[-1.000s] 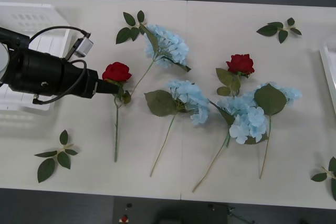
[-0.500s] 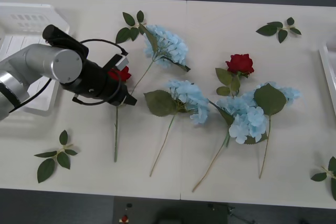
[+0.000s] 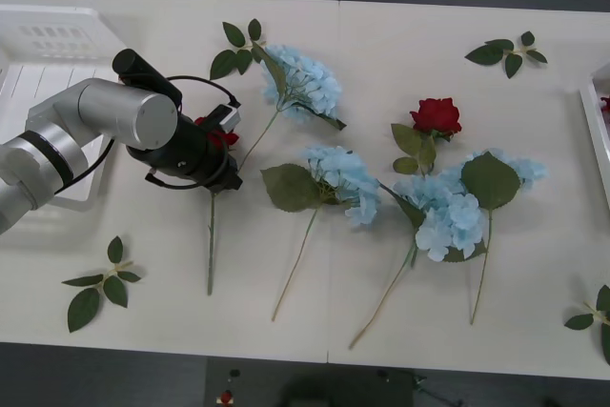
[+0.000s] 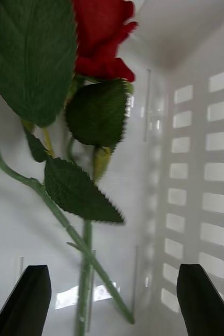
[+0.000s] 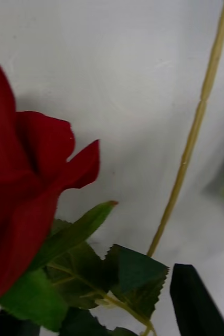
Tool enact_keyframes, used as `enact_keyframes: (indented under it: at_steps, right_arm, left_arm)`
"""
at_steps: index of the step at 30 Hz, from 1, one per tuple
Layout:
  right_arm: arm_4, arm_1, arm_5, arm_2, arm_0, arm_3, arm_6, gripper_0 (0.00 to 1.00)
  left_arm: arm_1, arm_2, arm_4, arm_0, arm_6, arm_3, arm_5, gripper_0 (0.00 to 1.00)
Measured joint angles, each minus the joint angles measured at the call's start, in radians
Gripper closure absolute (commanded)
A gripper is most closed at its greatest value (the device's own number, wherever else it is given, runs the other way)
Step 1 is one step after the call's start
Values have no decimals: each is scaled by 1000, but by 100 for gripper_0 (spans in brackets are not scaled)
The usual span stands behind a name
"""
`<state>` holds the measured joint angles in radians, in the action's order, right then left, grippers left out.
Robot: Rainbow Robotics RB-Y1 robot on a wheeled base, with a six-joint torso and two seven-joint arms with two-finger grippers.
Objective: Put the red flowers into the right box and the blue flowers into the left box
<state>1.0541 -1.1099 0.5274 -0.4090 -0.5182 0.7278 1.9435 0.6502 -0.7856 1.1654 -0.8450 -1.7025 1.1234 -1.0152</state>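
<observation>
Reaching over the left rose point(image 3: 220, 136), the left gripper point(image 5: 112, 325) has spread fingers around its leaves (nothing squeezed yet). Next it should pinch the stem. The right gripper point(image 4: 112, 299), released, hovers over a rose point(image 4: 101, 37) lying in the right box point(image 4: 195, 157).

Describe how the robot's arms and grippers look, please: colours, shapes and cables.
The left arm is a silver-grey cylinder that ends in a black wrist housing, with thin black cables looping over it and a small grey camera block. The left gripper has black fingers. The right gripper has black, flat, tapered fingers.
</observation>
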Motion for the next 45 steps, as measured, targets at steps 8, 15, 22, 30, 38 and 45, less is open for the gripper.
enact_keyframes:
  at_steps: [8, 15, 22, 30, 38, 45]
  right_arm:
    - [261, -95, 260, 1, 68, 370, -3, 27]
    - [416, -247, 272, 1, 234, 710, -208, 27]
    - [493, -366, 154, 27, 467, 967, -363, 27]
    - [490, -337, 98, 105, 604, 1093, -514, 26]
    - [457, -275, 97, 88, 547, 1074, -522, 25]
    - [692, -259, 192, 269, 554, 1002, -225, 24]
  left_arm:
    - [0, 0, -28, 0, 0, 1, 0, 100]
    - [74, 20, -36, 0, 0, 77, 7, 100]
    - [228, 321, 189, 0, 3, 293, -32, 100]
    - [6, 446, 568, -51, 213, 318, 254, 100]
    - [-304, 201, 347, -196, 213, 198, 532, 100]
    - [-328, 162, 299, -235, 213, 176, 538, 100]
